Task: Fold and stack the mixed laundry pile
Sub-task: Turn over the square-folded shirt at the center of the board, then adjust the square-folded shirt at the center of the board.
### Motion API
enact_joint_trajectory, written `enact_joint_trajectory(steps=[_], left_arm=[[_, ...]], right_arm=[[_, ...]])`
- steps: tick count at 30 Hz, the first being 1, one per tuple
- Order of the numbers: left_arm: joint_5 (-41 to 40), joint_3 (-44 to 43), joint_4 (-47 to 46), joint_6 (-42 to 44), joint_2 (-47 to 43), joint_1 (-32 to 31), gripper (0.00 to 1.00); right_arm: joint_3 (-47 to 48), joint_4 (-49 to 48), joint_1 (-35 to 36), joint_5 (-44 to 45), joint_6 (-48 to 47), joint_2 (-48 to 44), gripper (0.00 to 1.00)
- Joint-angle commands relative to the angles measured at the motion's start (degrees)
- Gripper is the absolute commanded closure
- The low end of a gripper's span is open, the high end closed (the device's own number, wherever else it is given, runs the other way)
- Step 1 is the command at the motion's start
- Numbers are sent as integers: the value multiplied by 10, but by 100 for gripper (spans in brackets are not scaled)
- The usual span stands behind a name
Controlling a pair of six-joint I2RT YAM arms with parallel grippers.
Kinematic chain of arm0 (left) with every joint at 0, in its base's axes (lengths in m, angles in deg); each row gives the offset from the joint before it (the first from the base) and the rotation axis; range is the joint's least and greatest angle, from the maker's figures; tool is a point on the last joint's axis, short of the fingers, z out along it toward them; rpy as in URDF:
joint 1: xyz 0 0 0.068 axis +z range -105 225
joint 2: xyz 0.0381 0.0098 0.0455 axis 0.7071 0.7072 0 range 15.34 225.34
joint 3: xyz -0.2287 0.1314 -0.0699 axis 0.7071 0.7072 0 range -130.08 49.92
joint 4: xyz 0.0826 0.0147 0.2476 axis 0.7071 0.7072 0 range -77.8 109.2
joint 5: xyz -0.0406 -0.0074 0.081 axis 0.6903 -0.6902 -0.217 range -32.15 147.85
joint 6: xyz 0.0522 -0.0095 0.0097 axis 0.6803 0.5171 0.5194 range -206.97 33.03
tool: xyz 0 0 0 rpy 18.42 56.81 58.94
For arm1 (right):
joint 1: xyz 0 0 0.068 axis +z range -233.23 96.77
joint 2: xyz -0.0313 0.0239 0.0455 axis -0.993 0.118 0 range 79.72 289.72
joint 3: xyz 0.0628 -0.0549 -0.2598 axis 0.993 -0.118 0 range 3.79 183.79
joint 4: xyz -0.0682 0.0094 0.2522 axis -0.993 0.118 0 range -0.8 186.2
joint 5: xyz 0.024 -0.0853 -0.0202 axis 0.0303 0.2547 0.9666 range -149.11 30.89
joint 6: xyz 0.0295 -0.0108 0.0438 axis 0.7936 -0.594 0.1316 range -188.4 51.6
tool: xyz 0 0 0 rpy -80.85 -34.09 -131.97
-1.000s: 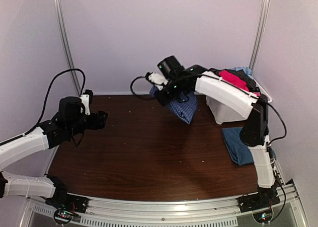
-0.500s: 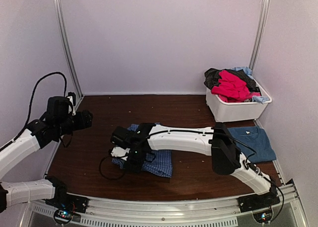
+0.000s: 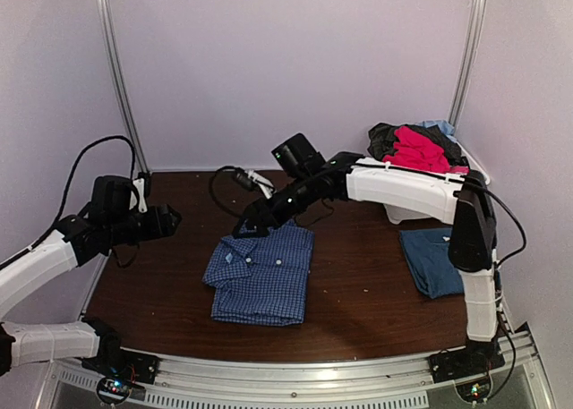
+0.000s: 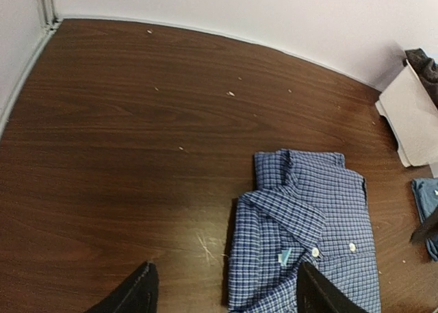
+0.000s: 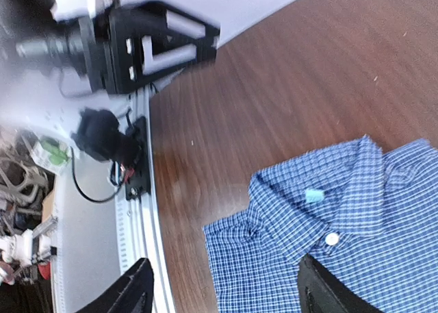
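A blue-and-white check button shirt (image 3: 260,271) lies folded, collar up, in the middle of the table. It also shows in the left wrist view (image 4: 308,224) and the right wrist view (image 5: 342,244). My right gripper (image 3: 246,227) hovers open just over the shirt's far left corner, its jaws (image 5: 226,296) empty. My left gripper (image 3: 172,219) hangs open and empty to the shirt's left (image 4: 229,299). A folded dark-blue T-shirt (image 3: 434,260) lies at the right. The mixed laundry pile (image 3: 416,147) of red, black and light-blue clothes fills the bin.
The white plastic bin (image 3: 414,214) stands at the back right, partly behind my right arm, and its corner shows in the left wrist view (image 4: 410,114). The table's metal front rail (image 3: 313,373) runs along the near edge. White walls close in the back and sides.
The right gripper carried the hanging check shirt down onto the table, opened and let it go, then drew back toward the rear. The left arm shifted slightly.
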Motion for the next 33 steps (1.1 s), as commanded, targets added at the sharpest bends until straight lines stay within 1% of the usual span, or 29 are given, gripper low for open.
enact_joint_trajectory(steps=[1, 2, 4, 7, 10, 12, 14, 17, 20, 22, 24, 26, 28, 30, 33], left_arm=[[88, 16, -57, 14, 27, -53, 32], [89, 13, -63, 17, 46, -86, 33], [96, 10, -82, 15, 81, -138, 36], [104, 15, -113, 2, 140, -200, 41], [125, 34, -145, -23, 196, -218, 49], [130, 45, -158, -37, 231, -218, 53], [126, 42, -157, -36, 267, -218, 54], [107, 22, -149, -29, 324, -209, 55], [104, -27, -147, -17, 381, -186, 56], [99, -72, -139, 4, 424, -166, 56], [103, -129, -123, 30, 470, -147, 56], [106, -176, -118, 54, 500, -137, 54], [108, -206, -115, 72, 495, -132, 50], [112, -212, -108, 75, 470, -127, 48], [112, -187, -94, 72, 415, -126, 47]], right_arm=[[-25, -115, -79, -103, 43, 8, 35], [-14, -100, -87, -95, 35, 26, 39], [6, -81, -96, -77, 21, 65, 45], [36, -52, -96, -64, -1, 120, 52], [31, -38, -98, -41, -14, 150, 58], [-3, -46, -101, -25, -17, 149, 60], [-65, -57, -108, -16, -15, 135, 61], [-181, -95, -113, -1, -2, 88, 62], [-324, -167, -106, -8, 35, 19, 63], [-413, -224, -90, -15, 73, -33, 63], [-483, -284, -57, -31, 124, -85, 59], [-516, -328, -35, -57, 160, -131, 55], [-522, -348, -39, -56, 180, -176, 51], [-517, -322, -63, -25, 181, -216, 44], [-537, -285, -106, 42, 192, -284, 40]])
